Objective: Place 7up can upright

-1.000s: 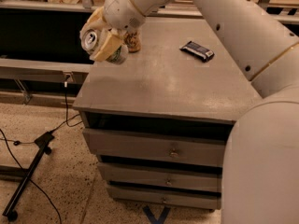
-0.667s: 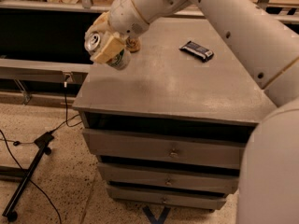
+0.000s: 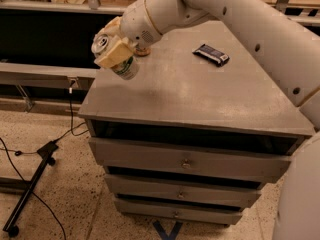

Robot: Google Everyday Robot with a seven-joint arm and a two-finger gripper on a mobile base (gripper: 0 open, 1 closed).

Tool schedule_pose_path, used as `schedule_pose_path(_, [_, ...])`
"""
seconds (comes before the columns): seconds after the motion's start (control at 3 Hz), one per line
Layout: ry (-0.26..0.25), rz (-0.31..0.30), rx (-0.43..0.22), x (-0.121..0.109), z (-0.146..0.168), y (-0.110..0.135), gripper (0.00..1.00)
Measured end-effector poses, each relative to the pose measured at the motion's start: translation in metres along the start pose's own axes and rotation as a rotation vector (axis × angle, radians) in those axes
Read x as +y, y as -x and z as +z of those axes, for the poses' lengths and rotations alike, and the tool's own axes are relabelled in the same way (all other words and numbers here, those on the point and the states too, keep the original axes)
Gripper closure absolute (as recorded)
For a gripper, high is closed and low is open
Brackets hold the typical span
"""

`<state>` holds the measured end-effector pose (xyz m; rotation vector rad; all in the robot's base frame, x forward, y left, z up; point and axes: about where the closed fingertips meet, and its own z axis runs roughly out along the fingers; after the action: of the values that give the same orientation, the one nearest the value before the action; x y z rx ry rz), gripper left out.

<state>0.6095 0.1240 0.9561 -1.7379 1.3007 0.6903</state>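
My gripper [image 3: 113, 49] is shut on the 7up can [image 3: 120, 64], a white and green can with a silver top. The can is tilted, top toward the upper left, and held in the air just above the far left corner of the grey drawer cabinet's top [image 3: 195, 89]. The beige finger pads [image 3: 114, 54] clamp the can's upper body. The white arm reaches in from the upper right.
A dark snack bar [image 3: 211, 54] lies on the far right of the cabinet top. An orange-brown can [image 3: 143, 50] is mostly hidden behind the wrist. The cabinet has three drawers. A black stand leg [image 3: 30, 189] and cables lie on the floor at left.
The gripper with the can has drifted slightly right and the can has turned a little more toward upright. The wrist now covers more of the orange-brown can.
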Motion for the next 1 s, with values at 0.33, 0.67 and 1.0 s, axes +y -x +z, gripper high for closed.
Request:
schedule_pose_path(0.33, [-0.017, 0.010, -0.111, -0.005, 0.003, -0.012, 1.00])
schedule_pose_path(0.67, [-0.001, 0.033, -0.414, -0.004, 0.001, 0.005, 1.00])
schedule_pose_path(1.0, [0.024, 0.053, -0.539, -0.001, 0.003, 0.025, 1.00])
